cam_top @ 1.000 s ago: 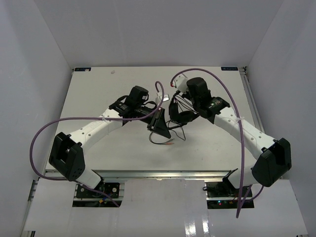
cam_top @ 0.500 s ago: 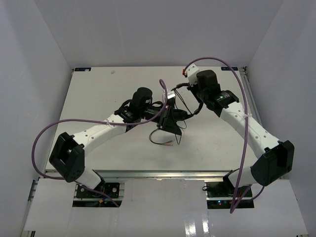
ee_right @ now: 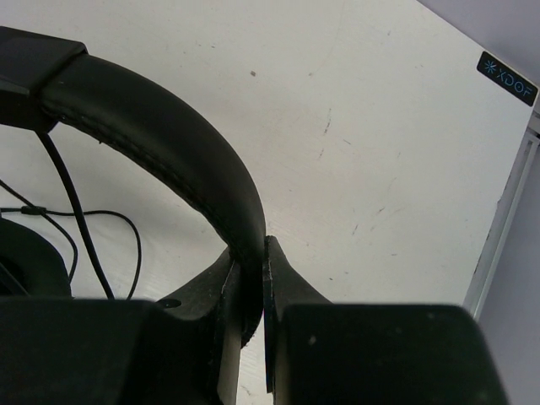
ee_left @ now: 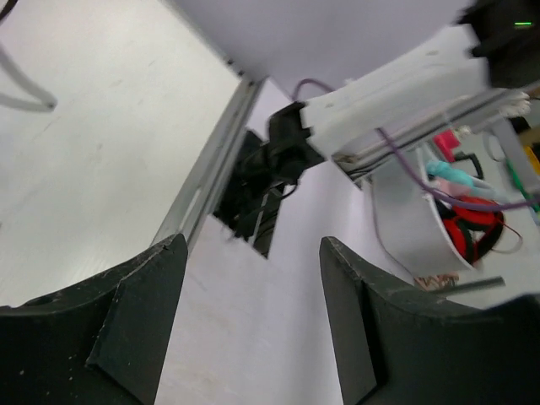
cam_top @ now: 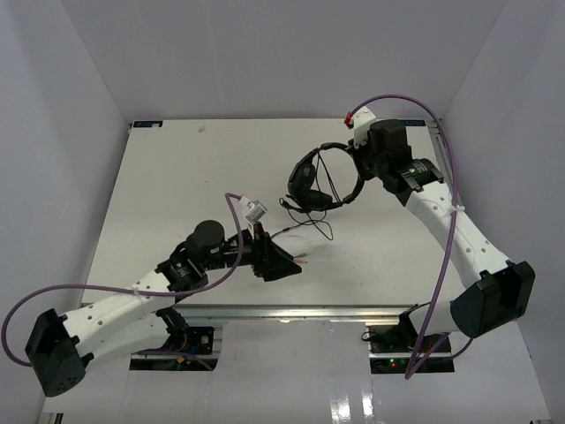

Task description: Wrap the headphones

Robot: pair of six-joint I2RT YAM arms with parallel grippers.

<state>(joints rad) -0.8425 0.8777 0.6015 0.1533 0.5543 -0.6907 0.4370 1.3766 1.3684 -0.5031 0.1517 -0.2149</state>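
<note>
A white table point(cam_top: 177, 177) sits inside plain white walls point(cam_top: 79, 88), with a small sticker point(ee_right: 506, 78) at its far right corner and a metal rail point(ee_left: 202, 187) along its near edge. A thick purple cable point(cam_top: 88, 291) loops beside the left arm and another point(cam_top: 448, 221) hangs along the right arm. Both are well apart from the headphones point(cam_top: 305, 181), which are at the far right-centre of the table. Their thin cable point(cam_top: 305, 228) trails toward the near edge, and its reddish plugs point(cam_top: 303, 259) lie well below the left gripper point(cam_top: 287, 265). The left arm stretches high along the near edge, its jaws spread wide with nothing between them. The right arm reaches to the far right, and the right gripper point(ee_right: 250, 270) is clamped tight on the padded headband point(ee_right: 169, 143), with the earcups hanging to its left.
</note>
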